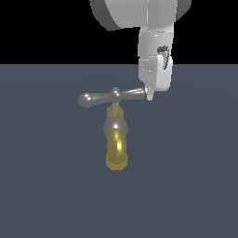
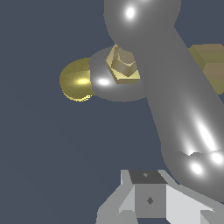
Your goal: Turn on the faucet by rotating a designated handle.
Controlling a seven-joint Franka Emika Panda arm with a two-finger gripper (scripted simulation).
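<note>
1. Dark slate-blue worktop (image 1: 46, 195) fills the lower part of the exterior view, meeting a black background along a straight horizon line above the faucet.
2. The faucet (image 1: 116, 139) stands near the middle of the worktop, its brass spout (image 1: 116, 151) curving toward the camera, with a silver-grey rounded body above it and a brass stem on top.
3. The handle (image 1: 111, 97) lies across the top of the stem as a glossy grey crossbar, nearly level, one knobbed arm reaching toward the exterior view's left and the other toward its right.
4. The gripper (image 1: 149, 95) hangs from the white arm (image 1: 155, 56) at the handle's right-hand end in the exterior view, its tip touching or just beside that end.
5. In the wrist view the handle (image 2: 183, 109) runs large and close, its rounded knob sitting directly next to the grey gripper (image 2: 148, 199) block; the brass stem (image 2: 124, 65) and spout (image 2: 78, 80) show beyond it.
6. How far apart the jaws stand cannot be told; neither view shows both fingertips clearly, nor whether they clasp the handle.
7. Open worktop surrounds the faucet on every side, with bare surface beyond the handle's left-hand knob and in front of the spout.
</note>
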